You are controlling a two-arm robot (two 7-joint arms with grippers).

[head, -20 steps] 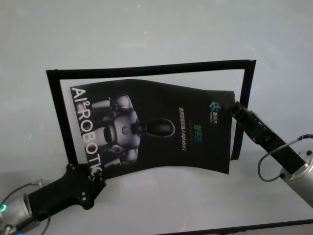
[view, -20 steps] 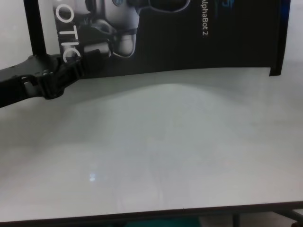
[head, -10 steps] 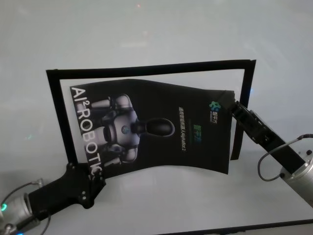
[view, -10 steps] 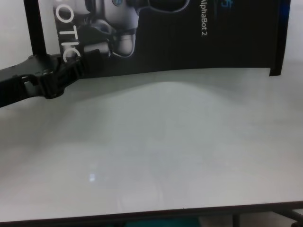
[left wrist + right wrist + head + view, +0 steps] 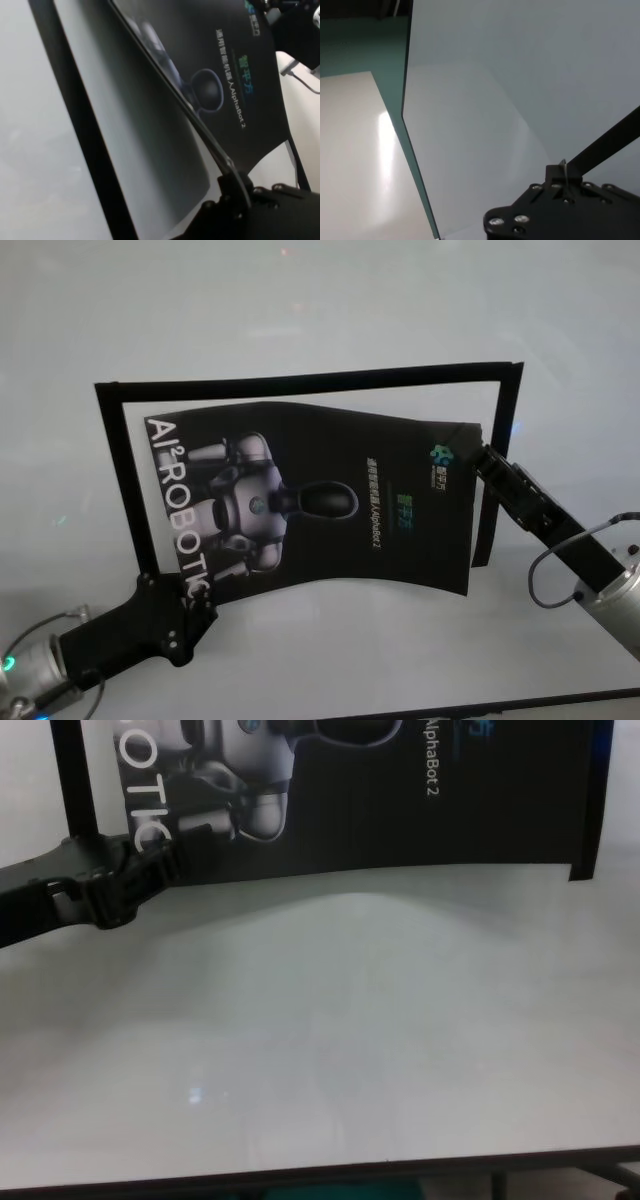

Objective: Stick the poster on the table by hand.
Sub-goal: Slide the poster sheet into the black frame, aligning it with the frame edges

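Black sheet: the poster point(image 5: 320, 502) hangs above the white table point(image 5: 330, 310), bowed between 2 grippers, inside a thin black tape outline point(image 5: 300, 378).
Head view: shows both grippers and the whole poster, its robot picture and "AI²ROBOTIC" lettering.
Chest view: shows the near part of the poster lifted off the table and the left arm; the right gripper is out of frame.
Left wrist view: shows the poster edge-on, curving away.
Left gripper point(image 5: 190, 592): fingers pinched shut on the poster's near left corner; arm reaches in low from the near left.
Right gripper point(image 5: 477, 456): fingers closed on the far right corner; arm slants up from the near right.
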